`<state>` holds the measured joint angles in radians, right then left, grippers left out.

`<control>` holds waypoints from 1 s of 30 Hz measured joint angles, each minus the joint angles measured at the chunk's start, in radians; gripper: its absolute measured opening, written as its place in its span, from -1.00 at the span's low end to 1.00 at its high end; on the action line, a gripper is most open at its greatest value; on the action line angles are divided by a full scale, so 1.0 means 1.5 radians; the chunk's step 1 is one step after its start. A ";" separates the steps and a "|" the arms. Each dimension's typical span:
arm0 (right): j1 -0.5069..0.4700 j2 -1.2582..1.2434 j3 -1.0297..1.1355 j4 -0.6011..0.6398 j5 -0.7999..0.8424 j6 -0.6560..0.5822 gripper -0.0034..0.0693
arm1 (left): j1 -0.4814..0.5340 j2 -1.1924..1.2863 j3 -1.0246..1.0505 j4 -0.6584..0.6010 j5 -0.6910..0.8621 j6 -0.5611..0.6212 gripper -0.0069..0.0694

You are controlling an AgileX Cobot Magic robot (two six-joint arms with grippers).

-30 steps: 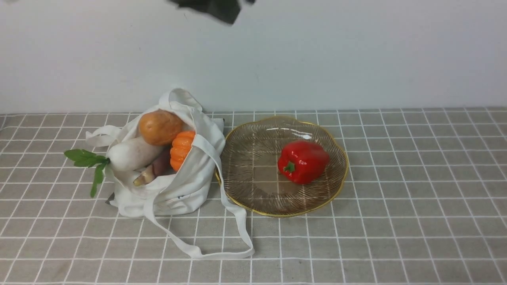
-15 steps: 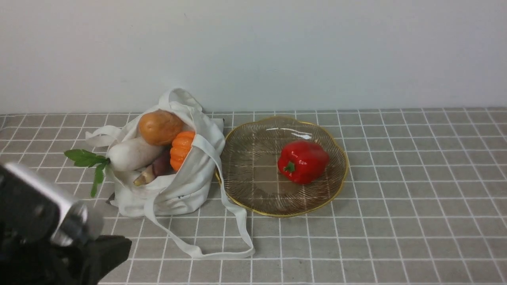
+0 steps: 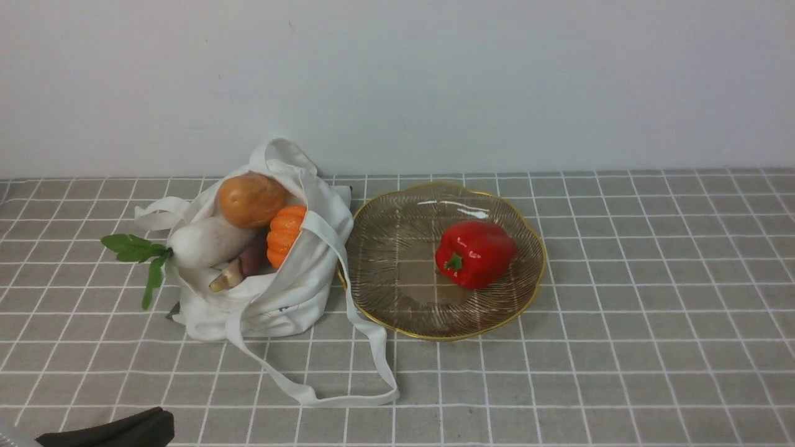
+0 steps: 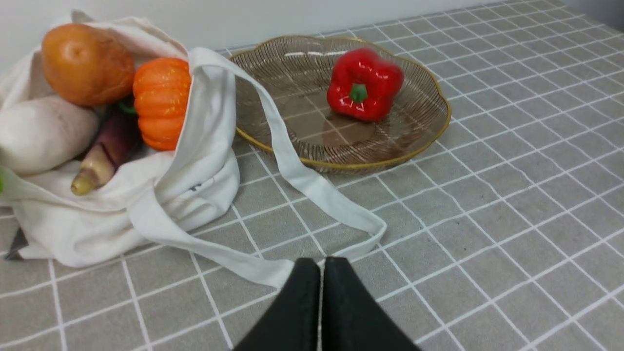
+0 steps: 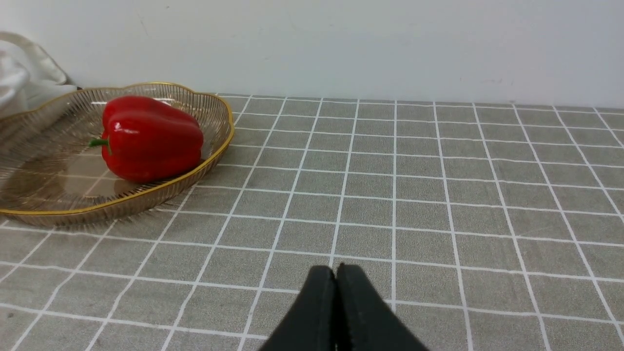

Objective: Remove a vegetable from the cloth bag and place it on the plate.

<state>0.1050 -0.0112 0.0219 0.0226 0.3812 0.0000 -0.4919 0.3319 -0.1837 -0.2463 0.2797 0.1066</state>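
Observation:
The red bell pepper (image 3: 475, 253) lies on its side in the brownish glass plate (image 3: 397, 310), also in the left wrist view (image 4: 364, 84) and the right wrist view (image 5: 148, 138). The white cloth bag (image 3: 273, 304) lies open to the plate's left, one strap looped toward the front. My left gripper (image 4: 321, 262) is shut and empty, well above the table near its front edge just short of the strap loop; only a dark tip (image 3: 118, 428) shows in the front view. My right gripper (image 5: 336, 268) is shut and empty over the table, well right of the plate (image 5: 214, 146).
In the bag lie a brown potato (image 3: 250, 198), a small orange pumpkin (image 3: 286, 234), a white radish (image 3: 208, 241) with green leaves (image 3: 140, 254) and a purple root (image 3: 239, 267). A grey checked cloth (image 3: 652, 341) covers the table; a white wall stands behind.
The left arm has swung down through the front view: from the top edge, past the lower left, to only a dark tip at the bottom left corner. Pepper, plate and bag have not moved.

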 joint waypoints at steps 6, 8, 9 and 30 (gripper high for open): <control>0.000 0.000 0.000 0.000 0.000 0.000 -0.95 | 0.000 0.000 0.004 0.001 0.002 0.000 -0.83; 0.000 0.000 0.000 0.000 0.000 0.000 -0.95 | 0.000 0.000 0.004 0.006 0.002 0.000 -0.83; 0.000 0.000 0.000 0.000 0.000 0.000 -0.95 | 0.000 0.000 0.004 0.007 0.002 0.000 -0.83; 0.000 0.000 0.000 -0.001 0.000 0.000 -0.95 | 0.334 -0.228 0.141 0.093 0.009 -0.001 -0.83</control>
<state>0.1050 -0.0112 0.0219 0.0218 0.3812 0.0000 0.0091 -0.0103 0.0284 -0.1066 0.2931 0.1047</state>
